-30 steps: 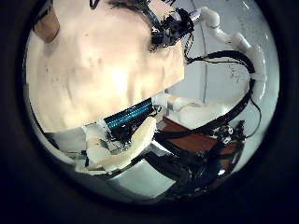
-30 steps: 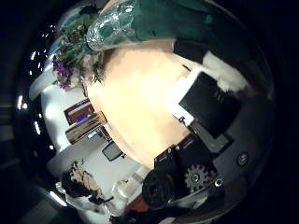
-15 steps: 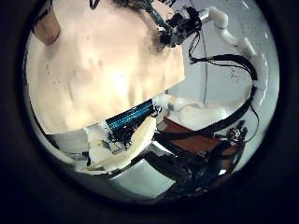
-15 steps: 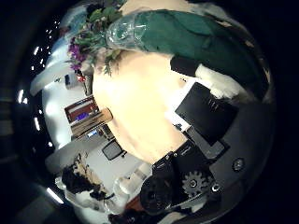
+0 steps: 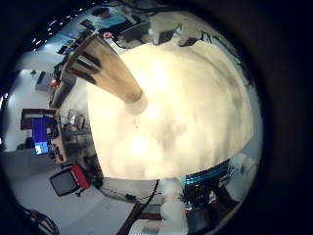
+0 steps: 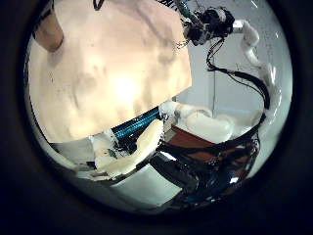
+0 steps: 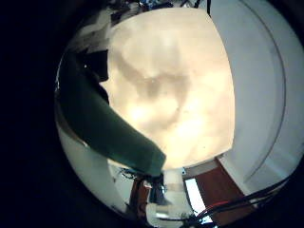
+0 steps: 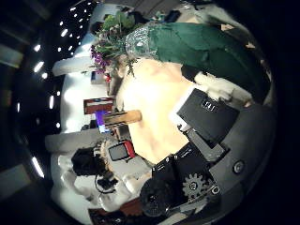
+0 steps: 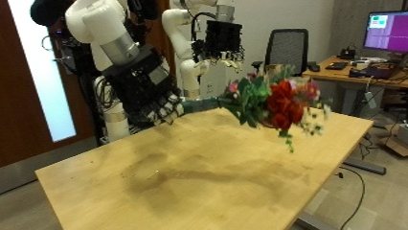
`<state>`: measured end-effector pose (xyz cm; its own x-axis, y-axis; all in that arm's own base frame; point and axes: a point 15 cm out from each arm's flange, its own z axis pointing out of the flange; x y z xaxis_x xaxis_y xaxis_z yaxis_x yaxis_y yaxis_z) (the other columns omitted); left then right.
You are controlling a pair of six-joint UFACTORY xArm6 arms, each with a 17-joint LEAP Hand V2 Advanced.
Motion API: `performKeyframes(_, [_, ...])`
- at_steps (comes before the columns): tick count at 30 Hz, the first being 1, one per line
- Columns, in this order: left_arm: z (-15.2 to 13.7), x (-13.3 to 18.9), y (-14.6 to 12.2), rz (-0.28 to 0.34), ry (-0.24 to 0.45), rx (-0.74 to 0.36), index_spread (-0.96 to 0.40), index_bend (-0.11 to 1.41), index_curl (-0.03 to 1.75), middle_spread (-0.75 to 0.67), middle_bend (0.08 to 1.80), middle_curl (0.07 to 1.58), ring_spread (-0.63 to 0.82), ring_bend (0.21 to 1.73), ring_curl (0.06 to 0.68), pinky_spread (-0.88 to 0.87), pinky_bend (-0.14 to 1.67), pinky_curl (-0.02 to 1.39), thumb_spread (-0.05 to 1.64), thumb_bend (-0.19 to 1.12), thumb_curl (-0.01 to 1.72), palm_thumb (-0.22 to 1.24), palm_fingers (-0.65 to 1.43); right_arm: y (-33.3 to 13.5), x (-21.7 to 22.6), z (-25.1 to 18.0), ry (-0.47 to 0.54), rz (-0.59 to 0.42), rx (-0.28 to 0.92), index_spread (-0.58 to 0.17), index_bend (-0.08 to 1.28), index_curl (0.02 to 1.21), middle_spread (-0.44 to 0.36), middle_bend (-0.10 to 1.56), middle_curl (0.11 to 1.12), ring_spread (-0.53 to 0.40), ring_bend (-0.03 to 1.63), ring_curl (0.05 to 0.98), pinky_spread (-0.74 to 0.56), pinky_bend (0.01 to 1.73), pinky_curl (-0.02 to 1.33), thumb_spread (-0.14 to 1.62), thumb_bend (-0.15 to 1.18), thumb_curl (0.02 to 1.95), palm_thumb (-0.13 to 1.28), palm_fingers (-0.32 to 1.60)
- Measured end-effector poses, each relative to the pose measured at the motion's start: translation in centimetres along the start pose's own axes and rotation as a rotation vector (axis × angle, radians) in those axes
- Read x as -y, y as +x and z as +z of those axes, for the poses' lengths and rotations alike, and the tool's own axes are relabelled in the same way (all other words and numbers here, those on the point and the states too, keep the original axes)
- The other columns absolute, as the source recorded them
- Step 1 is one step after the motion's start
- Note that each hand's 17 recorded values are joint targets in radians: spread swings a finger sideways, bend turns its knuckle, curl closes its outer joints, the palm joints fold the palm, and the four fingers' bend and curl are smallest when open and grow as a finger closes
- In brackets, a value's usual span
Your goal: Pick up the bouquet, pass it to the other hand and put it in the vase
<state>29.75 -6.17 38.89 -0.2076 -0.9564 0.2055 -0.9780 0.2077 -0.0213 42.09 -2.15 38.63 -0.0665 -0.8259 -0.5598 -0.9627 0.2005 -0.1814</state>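
The fixed outside camera looks across the light wooden table (image 9: 192,172) at both arms from its front corner. The right hand's two palm cameras sit right against the green-wrapped bouquet (image 8: 202,49), tabletop behind it. The left hand's palm cameras look down from higher, sharing that same tabletop (image 5: 176,108)

right hand (image 9: 160,96) is up off the table, fingers curled tight around a stem; left hand (image 9: 219,43) hangs higher behind it, fingers loose and pointing down
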Motion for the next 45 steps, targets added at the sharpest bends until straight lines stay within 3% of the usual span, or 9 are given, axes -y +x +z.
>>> performKeyframes(5, [-2.6, 2.4, 0.9, -0.002, 0.067, -0.093, 0.18, 0.18, 0.33, 0.32, 0.19, 0.31, 0.46, 0.49, 0.2, 0.46, 0.29, 0.3, 0.93, -0.03, 0.3, 0.36, 0.26, -4.1, -1.2, -2.3, 0.111, -0.062, 0.164, -0.25, 1.07, 0.91, -0.115, 1.3, 0.76, -0.171, 1.46, 0.608, -0.2, 1.23, 0.86, 0.41, -0.02, 0.89, 1.22, 1.13])
performKeyframes(13, [-5.3, 3.3, 5.0, 0.038, 0.115, -0.312, 0.16, 0.17, 0.33, 0.23, 0.22, 0.33, 0.35, 0.52, 0.198, 0.32, 0.29, 0.3, 0.95, -0.03, 0.3, 0.37, 0.33, -9.2, -4.4, -3.9, 0.137, -0.189, 0.385, -0.243, 1.06, 0.92, -0.112, 1.31, 0.75, -0.165, 1.47, 0.604, -0.22, 1.16, 0.91, 0.3, -0.02, 0.91, 1.2, 1.14])
performKeyframes(25, [-10.8, 6.6, 7.5, 0.037, 0.312, -0.66, 0.15, 0.15, 0.31, 0.15, 0.27, 0.36, 0.23, 0.6, 0.191, 0.14, 0.36, 0.3, 0.97, -0.03, 0.3, 0.39, 0.38, -11.8, -6.7, -4.4, 0.159, -0.271, 0.624, -0.239, 1.06, 0.93, -0.11, 1.31, 0.74, -0.164, 1.47, 0.596, -0.22, 1.12, 0.97, 0.25, -0.02, 0.93, 1.19, 1.14])
performKeyframes(30, [-12.2, 6.4, 7.7, 0.047, 0.284, -0.786, 0.15, 0.16, 0.3, 0.12, 0.29, 0.36, 0.21, 0.63, 0.189, 0.11, 0.39, 0.3, 0.96, -0.04, 0.3, 0.36, 0.39, -12.1, -7.6, -4.4, 0.14, -0.338, 0.657, -0.237, 1.07, 0.92, -0.11, 1.31, 0.73, -0.164, 1.47, 0.596, -0.23, 1.11, 0.99, 0.24, -0.02, 0.93, 1.17, 1.15])
performKeyframes(39, [-13.7, 6.9, 8.3, 0.051, 0.236, -1.008, 0.21, 0.15, 0.29, 0.25, 0.25, 0.35, 0.28, 0.68, 0.186, 0.16, 0.41, 0.29, 0.83, -0.05, 0.3, 0.22, 0.28, -14.3, -8.0, -5.2, 0.161, -0.393, 0.732, -0.234, 1.07, 0.92, -0.11, 1.31, 0.73, -0.166, 1.47, 0.599, -0.25, 1.08, 1.02, 0.22, -0.02, 0.93, 1.17, 1.15])
performKeyframes(45, [-13.9, 6.7, 8.9, 0.088, 0.18, -1.137, 0.26, 0.15, 0.27, 0.28, 0.28, 0.36, 0.36, 0.7, 0.181, 0.23, 0.42, 0.29, 0.78, -0.04, 0.31, 0.21, 0.21, -16.8, -9.5, -3.9, 0.092, -0.447, 0.764, -0.232, 1.08, 0.91, -0.109, 1.31, 0.73, -0.167, 1.47, 0.6, -0.25, 1.07, 1.03, 0.22, -0.02, 0.93, 1.17, 1.15])
